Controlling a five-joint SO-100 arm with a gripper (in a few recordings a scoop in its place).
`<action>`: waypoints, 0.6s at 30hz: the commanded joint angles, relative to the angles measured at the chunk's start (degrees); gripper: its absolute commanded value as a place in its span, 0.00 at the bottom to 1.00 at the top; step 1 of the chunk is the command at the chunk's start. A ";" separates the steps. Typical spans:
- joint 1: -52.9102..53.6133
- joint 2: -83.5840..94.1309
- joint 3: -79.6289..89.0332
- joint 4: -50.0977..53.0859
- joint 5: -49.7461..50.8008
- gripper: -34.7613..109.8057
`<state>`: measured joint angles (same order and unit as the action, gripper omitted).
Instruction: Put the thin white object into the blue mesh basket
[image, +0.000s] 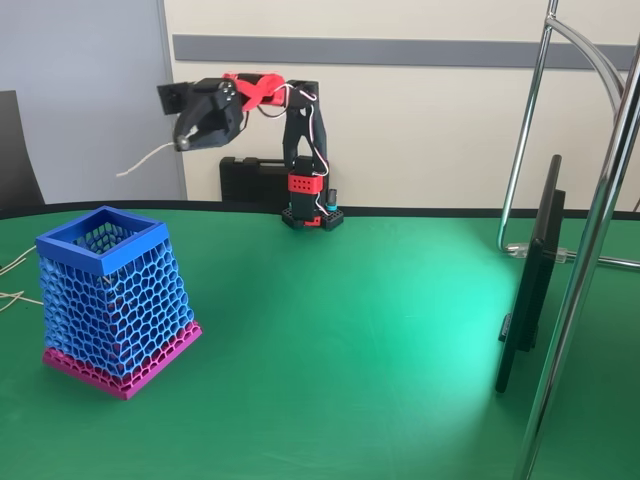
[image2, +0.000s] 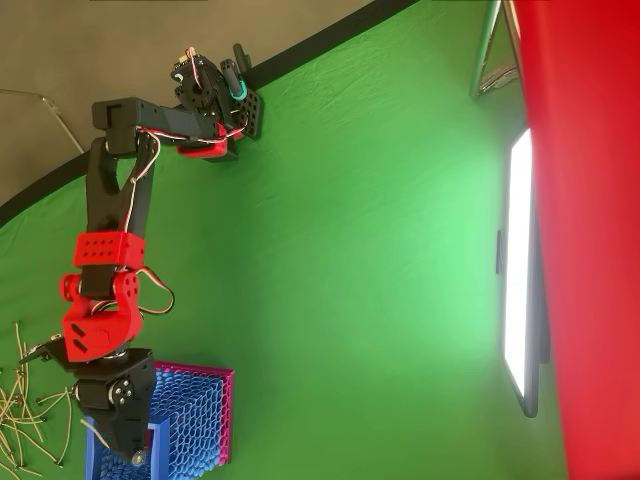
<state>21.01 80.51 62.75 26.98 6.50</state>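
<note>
You have a green table (image: 350, 330) under everything: the blue mesh basket (image: 115, 300) stands at its left in the fixed view, the arm's base (image: 312, 215) at the back edge, pale cords (image2: 25, 405) scattered beside the basket.

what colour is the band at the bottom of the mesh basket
Magenta, under the blue honeycomb mesh of the basket; clearest in the fixed view.

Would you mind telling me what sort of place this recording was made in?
Probably an office or lab demo corner: a green cloth-covered table against a plain white wall with a grey rail, a chrome stand and a flat black monitor, with a black-and-red robot arm.
</note>
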 joint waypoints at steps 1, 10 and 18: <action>1.14 -2.55 -5.80 -0.88 3.34 0.28; 1.85 -12.39 -18.54 2.64 5.98 0.28; 3.96 -18.19 -24.96 4.66 9.76 0.28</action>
<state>24.17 62.14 40.78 31.46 14.94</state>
